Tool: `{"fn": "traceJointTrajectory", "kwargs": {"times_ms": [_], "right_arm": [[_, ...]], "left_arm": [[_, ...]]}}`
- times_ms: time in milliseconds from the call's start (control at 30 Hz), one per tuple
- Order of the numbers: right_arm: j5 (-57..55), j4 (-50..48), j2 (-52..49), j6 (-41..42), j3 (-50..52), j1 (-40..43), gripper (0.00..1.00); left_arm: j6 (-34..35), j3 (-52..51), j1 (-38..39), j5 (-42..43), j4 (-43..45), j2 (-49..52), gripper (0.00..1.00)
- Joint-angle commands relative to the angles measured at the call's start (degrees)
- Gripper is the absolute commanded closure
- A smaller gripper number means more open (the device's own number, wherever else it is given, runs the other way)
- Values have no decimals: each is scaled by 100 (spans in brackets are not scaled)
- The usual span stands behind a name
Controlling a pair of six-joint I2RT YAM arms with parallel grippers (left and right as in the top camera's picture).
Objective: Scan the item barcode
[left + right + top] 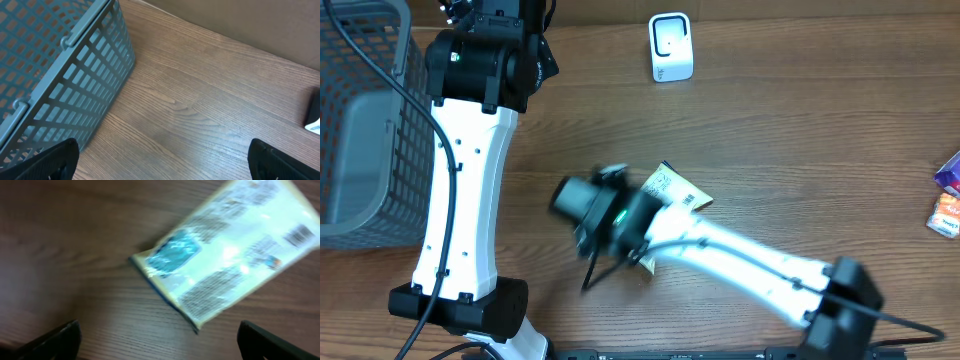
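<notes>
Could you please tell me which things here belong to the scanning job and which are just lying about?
Job in hand: white packet; white scanner.
Lying about: grey basket; small packets at the table's far right edge.

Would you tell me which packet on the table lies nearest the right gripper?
The white packet at mid-table, partly under the right arm; the purple packet and orange packet lie at the far right edge.

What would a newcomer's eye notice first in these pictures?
First, the pale packet lying flat on the wooden table in the middle, its barcode facing up, with the right gripper open over it. Next, the grey mesh basket at the far left edge and the small white scanner near the top edge.
</notes>
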State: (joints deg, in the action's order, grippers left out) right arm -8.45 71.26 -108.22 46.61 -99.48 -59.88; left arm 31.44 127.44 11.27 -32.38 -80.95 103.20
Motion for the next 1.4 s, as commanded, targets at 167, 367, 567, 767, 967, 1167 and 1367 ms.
{"fn": "traceJointTrajectory", "kwargs": {"times_ms": [167,367,567,767,967,1167,1367], "right_arm": [[1510,166,262,909,13,1779,0],[2752,-188,262,868,553,2769,0],[3042,-518,262,872,1631,3200,0],[3086,-866,262,848,2162,3198,0],[3053,-1139,262,437,2468,3038,0],[3816,-2387,262,461,3307,3029,7],[3582,-3270,262,431,3703,3032,61]], "left_arm": [[92,52,37,-59,20,57,0],[94,52,37,-59,17,57,0],[92,52,37,-59,17,57,0],[92,52,37,-59,17,57,0],[94,52,37,-59,17,57,0],[92,52,37,-59,17,57,0],[94,52,37,-59,17,57,0]]}}
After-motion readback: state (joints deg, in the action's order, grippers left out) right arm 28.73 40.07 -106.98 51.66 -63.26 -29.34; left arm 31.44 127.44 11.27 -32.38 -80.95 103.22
